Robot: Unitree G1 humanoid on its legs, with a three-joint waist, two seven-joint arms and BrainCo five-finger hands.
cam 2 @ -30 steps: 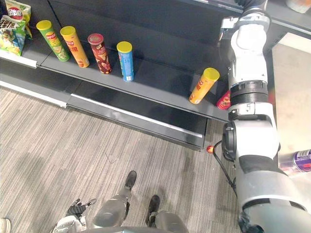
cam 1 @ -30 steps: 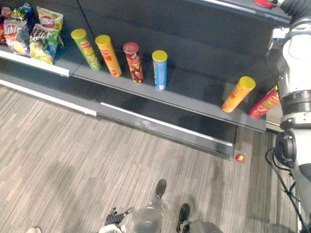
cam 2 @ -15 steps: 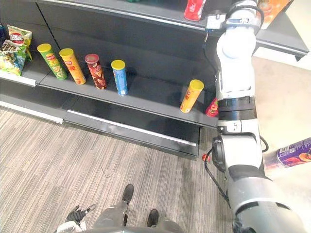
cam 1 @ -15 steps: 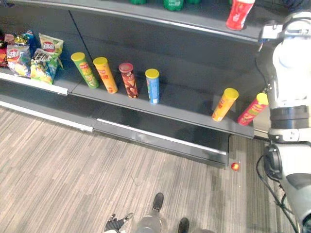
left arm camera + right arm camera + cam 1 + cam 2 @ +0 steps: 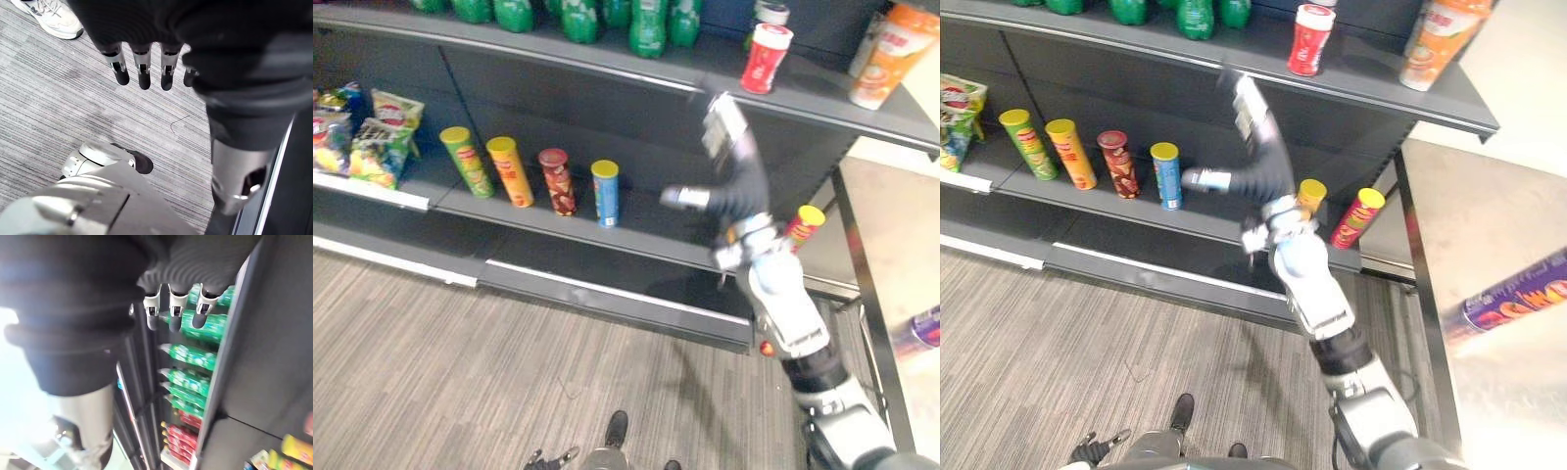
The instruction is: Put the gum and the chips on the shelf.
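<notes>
Dark shelving [image 5: 646, 223] runs along the far side, where we see chip cans [image 5: 604, 193] lined up on its lower level, a purple can [image 5: 1513, 299] on the right table [image 5: 1469, 201], the right hand [image 5: 172, 308] raised near the shelving and the left hand [image 5: 142, 68] over the floor [image 5: 49, 98], both loose-fingered and empty.

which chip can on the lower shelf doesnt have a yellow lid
The dark red can, third from the left, between the orange can and the blue can. Its lid is red; the others' are yellow.
</notes>
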